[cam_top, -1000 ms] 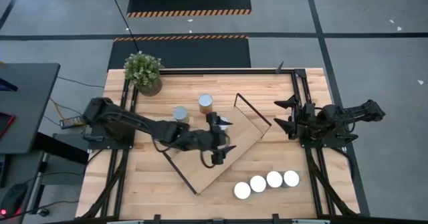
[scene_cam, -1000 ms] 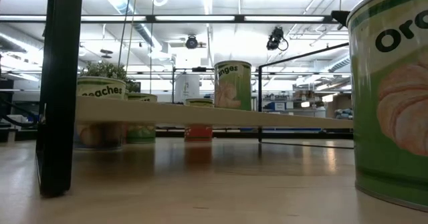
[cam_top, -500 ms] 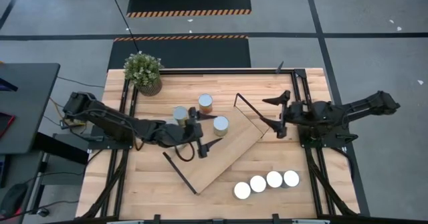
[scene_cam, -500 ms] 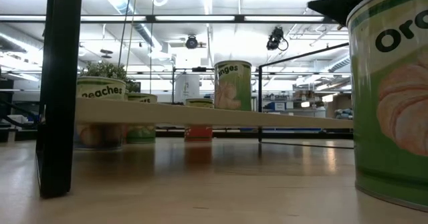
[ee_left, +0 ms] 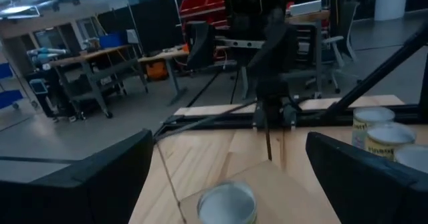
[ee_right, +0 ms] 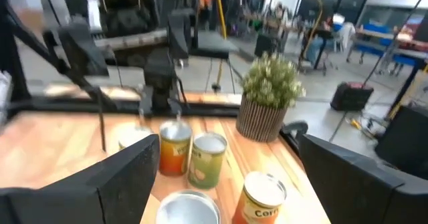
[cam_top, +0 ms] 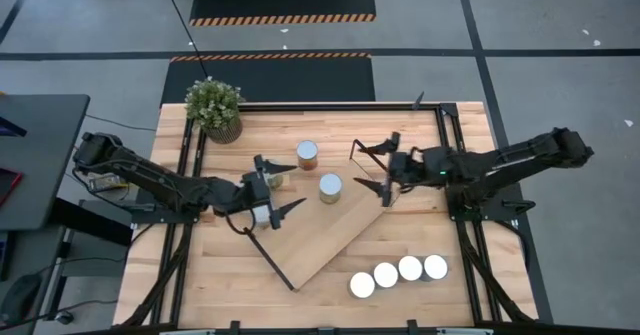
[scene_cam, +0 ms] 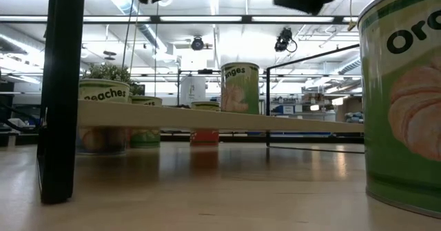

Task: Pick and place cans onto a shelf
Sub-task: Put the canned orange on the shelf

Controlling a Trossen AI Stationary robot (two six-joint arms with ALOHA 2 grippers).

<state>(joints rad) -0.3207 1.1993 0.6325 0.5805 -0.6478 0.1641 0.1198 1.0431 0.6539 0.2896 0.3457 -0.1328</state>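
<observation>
The shelf (cam_top: 330, 230), a light-wood board on black wire end frames, stands diagonally at mid-table. One can (cam_top: 330, 187) stands upright on it. An orange-labelled can (cam_top: 307, 155) and another can (cam_top: 271, 178) stand on the table behind it. Several silver-topped cans (cam_top: 398, 273) form a row at the near right. My left gripper (cam_top: 283, 185) hovers open and level to the left of the can on the shelf (ee_left: 227, 204). My right gripper (cam_top: 362, 167) hovers open and level over the shelf's far right end, facing the cans (ee_right: 190, 209).
A potted plant (cam_top: 215, 108) stands at the table's far left corner. Black frame rails (cam_top: 448, 150) run along both table sides. In the low view one can (scene_cam: 403, 100) stands very close at the right. Bare wood lies at the near left.
My left gripper has drawn back toward the table's left edge, staying open, and has uncovered the can standing on the shelf. My right gripper has risen and reached out toward the table's left, from the right rail to over the shelf's far right end.
</observation>
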